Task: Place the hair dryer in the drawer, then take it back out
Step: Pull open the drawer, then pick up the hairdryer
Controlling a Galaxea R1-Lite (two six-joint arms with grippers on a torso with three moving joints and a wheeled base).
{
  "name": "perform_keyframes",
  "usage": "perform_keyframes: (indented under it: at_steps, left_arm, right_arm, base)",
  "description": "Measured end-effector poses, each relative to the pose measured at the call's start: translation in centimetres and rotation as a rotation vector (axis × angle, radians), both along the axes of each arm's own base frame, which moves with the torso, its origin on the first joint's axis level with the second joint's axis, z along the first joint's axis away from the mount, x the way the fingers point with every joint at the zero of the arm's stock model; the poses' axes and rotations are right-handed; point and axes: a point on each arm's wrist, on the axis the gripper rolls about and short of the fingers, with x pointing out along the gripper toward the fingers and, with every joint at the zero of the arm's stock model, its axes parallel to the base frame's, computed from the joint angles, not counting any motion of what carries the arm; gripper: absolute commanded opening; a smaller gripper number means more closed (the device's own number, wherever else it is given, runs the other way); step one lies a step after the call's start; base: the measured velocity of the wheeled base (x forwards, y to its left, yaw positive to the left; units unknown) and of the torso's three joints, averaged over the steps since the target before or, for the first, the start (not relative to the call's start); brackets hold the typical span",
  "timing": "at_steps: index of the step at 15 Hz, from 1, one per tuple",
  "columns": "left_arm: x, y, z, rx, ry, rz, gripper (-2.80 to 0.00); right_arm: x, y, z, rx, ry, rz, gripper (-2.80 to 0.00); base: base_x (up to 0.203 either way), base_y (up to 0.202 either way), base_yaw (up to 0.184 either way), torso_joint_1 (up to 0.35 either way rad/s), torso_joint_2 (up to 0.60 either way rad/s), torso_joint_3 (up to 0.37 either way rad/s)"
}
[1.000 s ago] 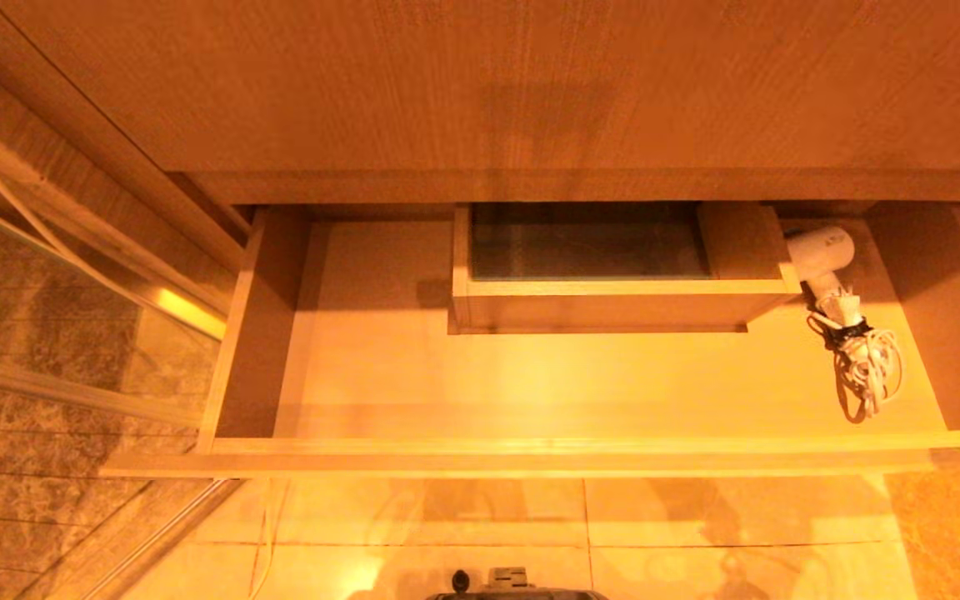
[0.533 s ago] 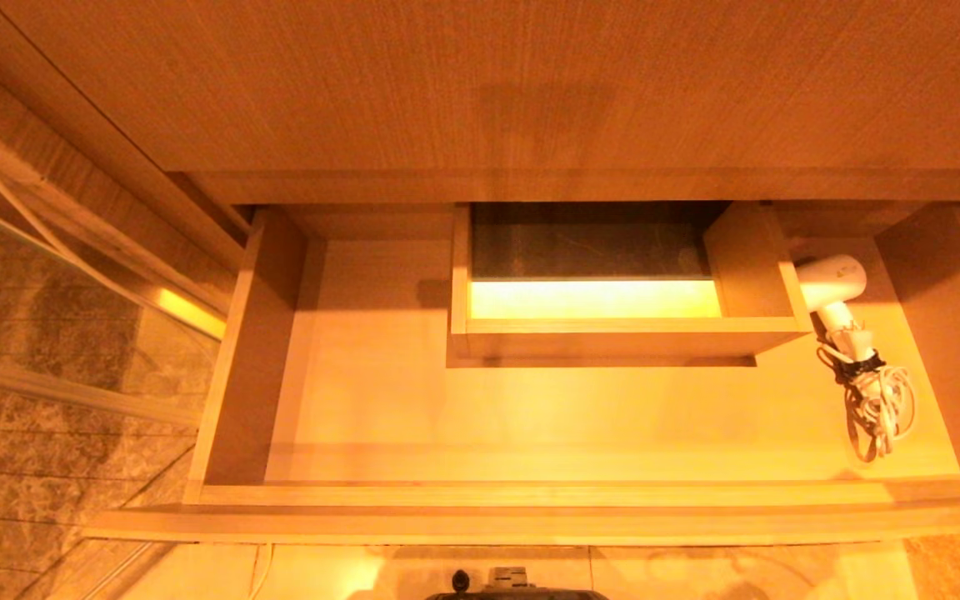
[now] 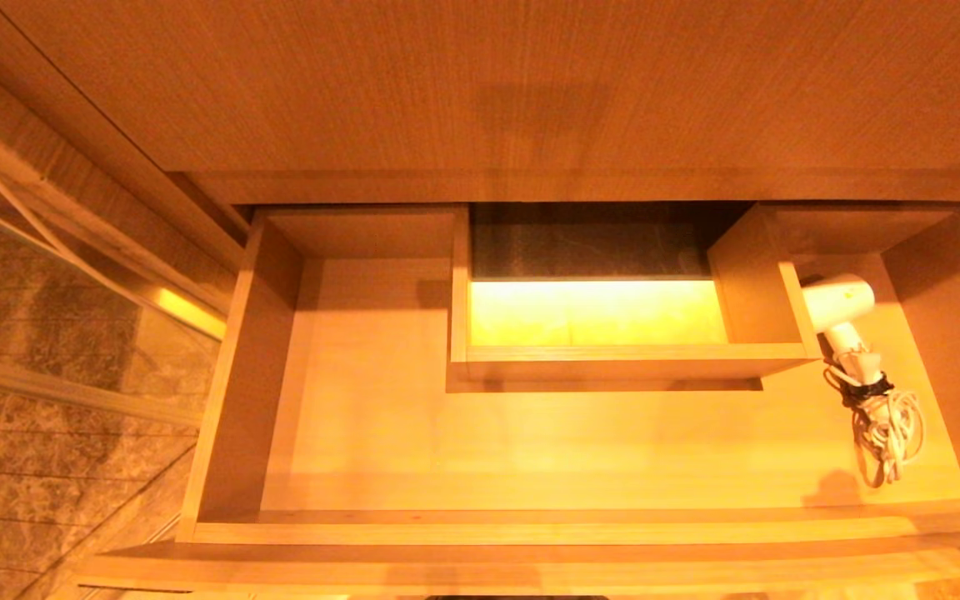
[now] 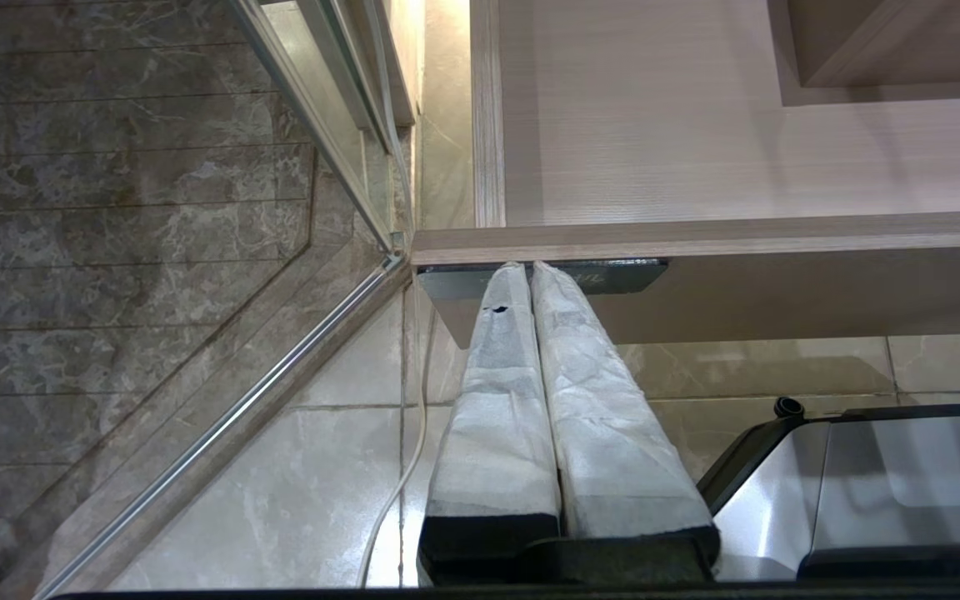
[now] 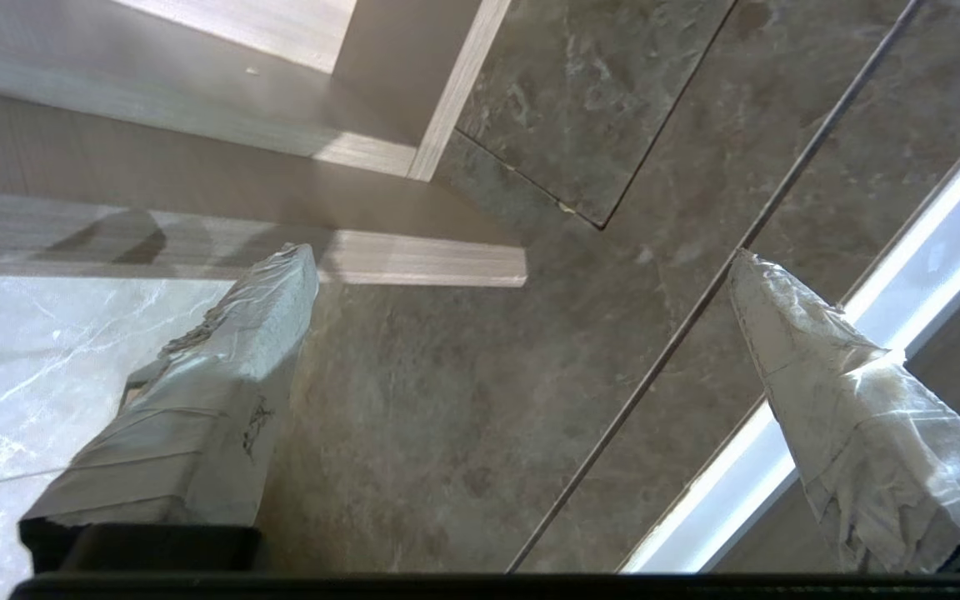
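While my right gripper [image 5: 522, 258] hangs wide open off the drawer's [image 3: 530, 533] right corner, the drawer has slid further out; the hair dryer [image 3: 842, 310] lies inside beside the boxed cut-out [image 3: 630, 362]. My left gripper [image 4: 530, 275], closed, rests under the drawer front.

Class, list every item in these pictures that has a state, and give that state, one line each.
drawer: pulled open.
hair dryer: lying inside the drawer, at its right end, cord bundled.
left gripper: shut, empty, below the drawer front.
right gripper: open, empty, beside the drawer's corner.
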Motion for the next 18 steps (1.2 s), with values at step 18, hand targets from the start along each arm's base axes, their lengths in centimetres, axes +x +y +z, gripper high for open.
perform_keyframes:
  at_steps: [18]
  left_arm:
    - [0.0,0.0,0.0,0.001,0.000,0.000,-2.80]
  right_arm:
    - [1.0,-0.8,-0.9,0.164,-0.031,-0.101,0.00]
  base:
    - [0.000,0.000,0.000,0.000,0.00,0.000]
